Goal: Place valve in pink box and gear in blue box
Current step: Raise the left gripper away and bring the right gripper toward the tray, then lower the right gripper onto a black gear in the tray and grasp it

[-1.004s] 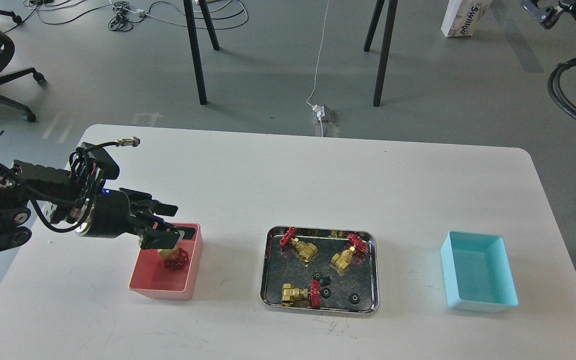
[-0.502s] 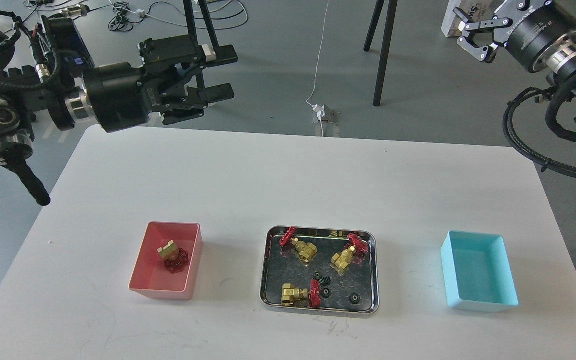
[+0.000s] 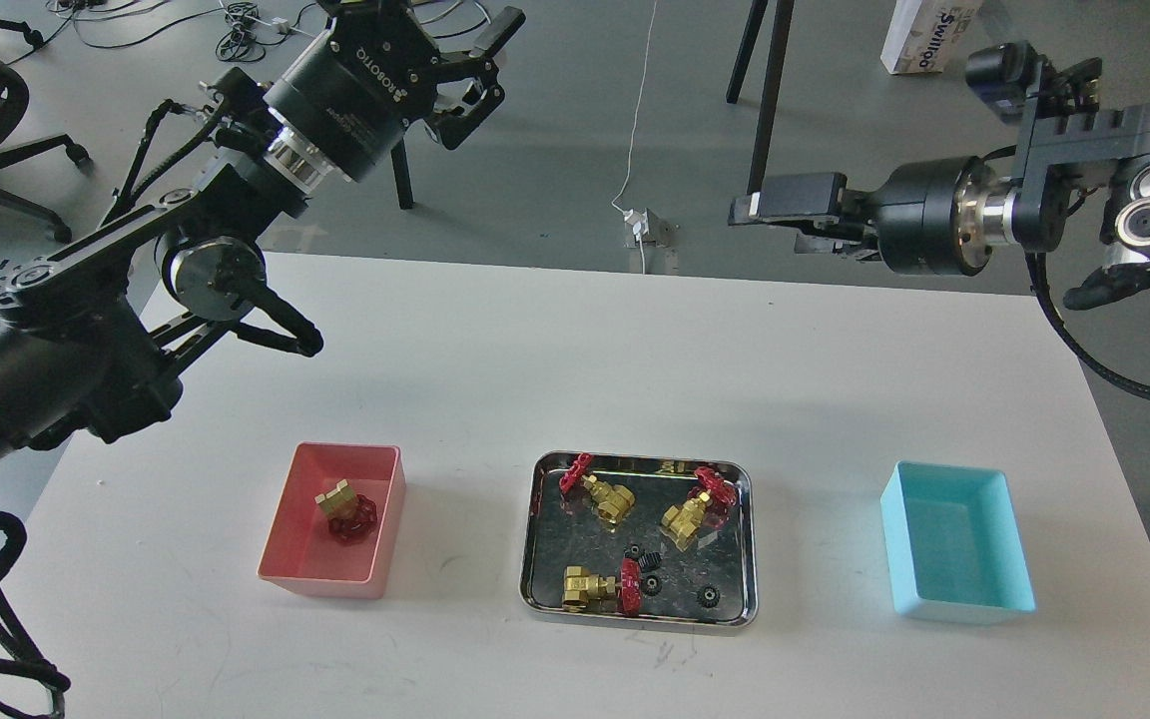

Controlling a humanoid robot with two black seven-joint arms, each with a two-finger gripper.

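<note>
One valve (image 3: 345,509) lies in the pink box (image 3: 320,579), red handwheel down. Three more valves (image 3: 600,489) (image 3: 700,504) (image 3: 600,587) lie in the steel tray (image 3: 565,539) with four black gears (image 3: 643,557) (image 3: 651,584) (image 3: 707,596). The blue box (image 3: 964,604) at the right holds nothing. My left gripper (image 3: 487,65) is open and empty, high beyond the table's far left edge. My right gripper (image 3: 765,210) hangs over the far right edge, pointing left. It is seen side-on, so its fingers overlap. Nothing shows in it.
The white table (image 3: 575,379) carries the pink box, the tray and the blue box in a row near the front. My left arm's thick links (image 3: 86,340) hang over the table's left side. Black stand legs (image 3: 765,110) and cables lie on the floor beyond.
My left gripper let the valve go in the pink box, then rose and swung up beyond the far edge. My right arm swung down and left toward the table's far right edge.
</note>
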